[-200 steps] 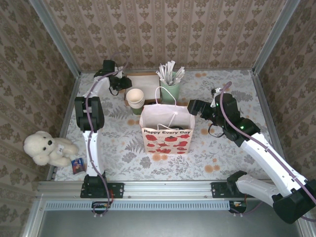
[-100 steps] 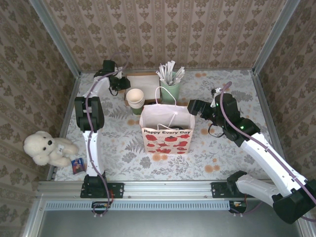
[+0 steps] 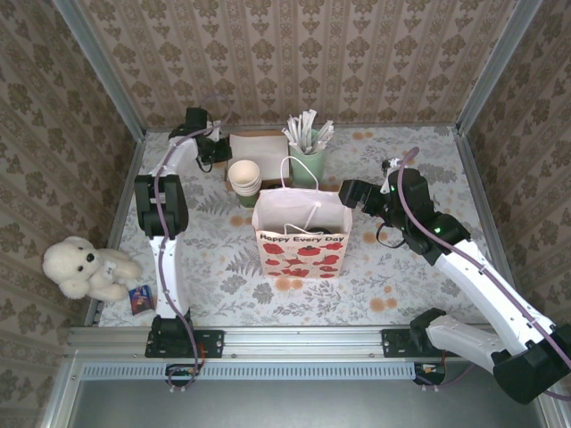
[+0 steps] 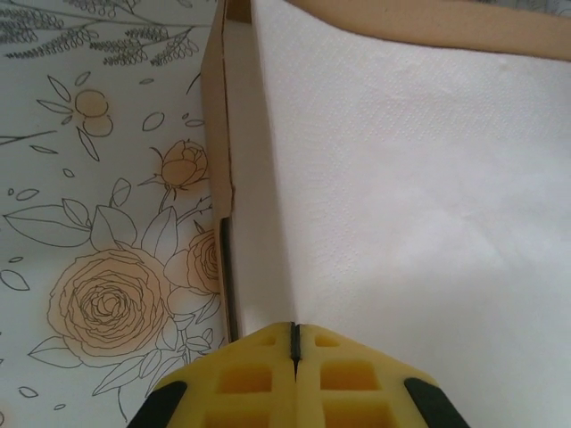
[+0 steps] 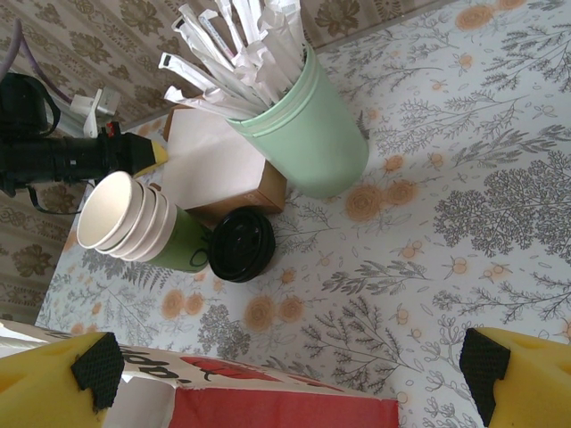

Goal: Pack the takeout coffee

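The takeout coffee [image 5: 241, 243] is in the paper bag; a stack of round black lids stands on the table beside a stack of lidless green cups [image 5: 134, 221]. The lids are just in front of the brown napkin box [image 5: 268, 189]. My right gripper [image 5: 285, 379] hangs wide open above the right edge of the paper bag [image 3: 302, 234], with nothing between its fingers. It is clear of the coffee. My left gripper [image 4: 293, 327] is shut at the back left, its yellow tips against the white napkins [image 4: 419, 196] in the box. I cannot tell whether a sheet is pinched.
A pale mint cup of wrapped straws [image 3: 306, 153] stands behind the bag. A white teddy bear [image 3: 86, 268] and a small packet [image 3: 141, 299] lie at the near left. Walls close in the back and sides; the floral table [image 3: 419, 294] right of the bag is bare.
My left gripper has closed its jaws over the napkin box. Neither arm has visibly shifted, and the right gripper stays open.
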You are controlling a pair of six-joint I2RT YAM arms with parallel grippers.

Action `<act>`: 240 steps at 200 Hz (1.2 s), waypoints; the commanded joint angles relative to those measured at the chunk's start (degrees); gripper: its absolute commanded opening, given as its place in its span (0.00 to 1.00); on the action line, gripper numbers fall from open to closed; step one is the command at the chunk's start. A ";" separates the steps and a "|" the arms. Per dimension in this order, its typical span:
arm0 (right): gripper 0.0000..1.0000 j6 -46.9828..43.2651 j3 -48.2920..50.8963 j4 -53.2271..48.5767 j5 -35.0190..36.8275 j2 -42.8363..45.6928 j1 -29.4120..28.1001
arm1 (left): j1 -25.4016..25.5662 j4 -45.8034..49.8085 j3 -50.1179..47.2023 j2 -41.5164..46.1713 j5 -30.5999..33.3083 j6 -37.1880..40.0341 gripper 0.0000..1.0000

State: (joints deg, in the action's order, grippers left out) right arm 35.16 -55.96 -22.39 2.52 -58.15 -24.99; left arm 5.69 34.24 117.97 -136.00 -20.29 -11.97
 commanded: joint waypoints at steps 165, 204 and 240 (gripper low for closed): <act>1.00 -3.88 -5.93 3.74 -3.08 -2.68 0.38 | -0.08 -4.23 -3.15 22.17 -2.02 -0.30 0.00; 1.00 -10.84 -11.79 2.61 -9.16 -5.50 0.38 | -0.17 -1.39 0.24 24.72 -3.34 2.85 0.00; 0.99 -16.16 -20.32 2.03 -15.31 -12.85 0.29 | -0.21 0.11 2.38 27.30 -2.29 2.38 0.00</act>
State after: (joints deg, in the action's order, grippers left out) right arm 24.38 -71.00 -20.78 -6.94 -67.02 -24.99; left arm 5.65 33.39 117.49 -113.67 -22.26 -10.81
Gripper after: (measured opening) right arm 0.997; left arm 0.046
